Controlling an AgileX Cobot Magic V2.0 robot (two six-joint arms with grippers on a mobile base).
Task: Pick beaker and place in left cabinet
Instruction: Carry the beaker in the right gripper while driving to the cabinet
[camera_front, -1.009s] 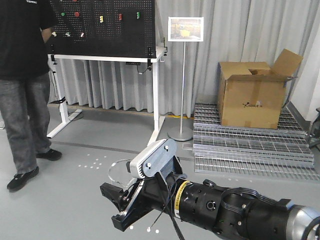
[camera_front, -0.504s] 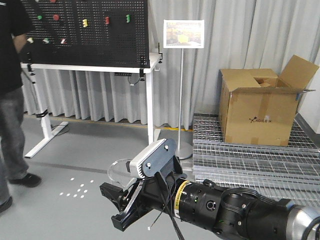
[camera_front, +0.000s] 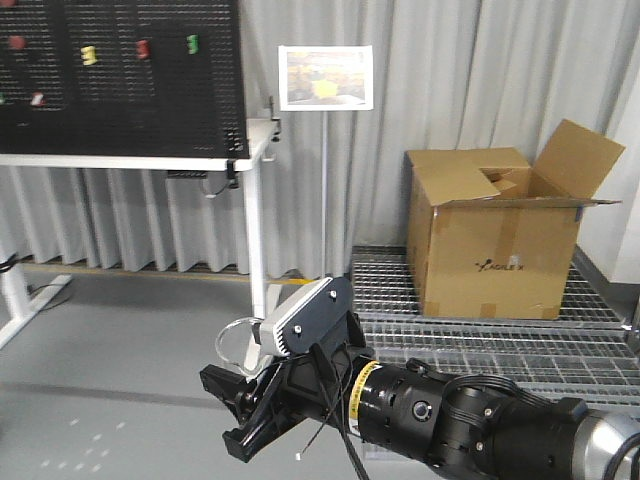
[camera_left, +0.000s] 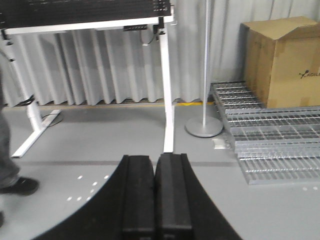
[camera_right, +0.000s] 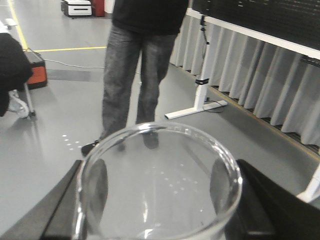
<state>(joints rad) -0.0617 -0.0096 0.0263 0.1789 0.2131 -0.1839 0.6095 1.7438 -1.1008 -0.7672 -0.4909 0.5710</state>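
The beaker (camera_right: 157, 175) is a clear glass cylinder that fills the lower half of the right wrist view, its round rim toward the camera. My right gripper (camera_right: 160, 205) is shut on it, with a black finger (camera_right: 60, 205) on each side of the glass. In the front view the same beaker (camera_front: 236, 342) shows at the tip of the right gripper (camera_front: 232, 400), held above the grey floor. My left gripper (camera_left: 156, 167) is shut with nothing in it, its pads pressed together. The left cabinet is out of view.
A white table with a black pegboard (camera_front: 120, 70) stands at the left, its leg (camera_left: 167, 100) ahead of the left gripper. A sign stand (camera_front: 324, 78), a cardboard box (camera_front: 495, 245) and metal grates (camera_front: 480, 340) sit to the right. A person's legs (camera_right: 137, 75) show behind the beaker.
The whole background has slid to the left in the front view, and the person has left that view. The right arm keeps its pose with the beaker held.
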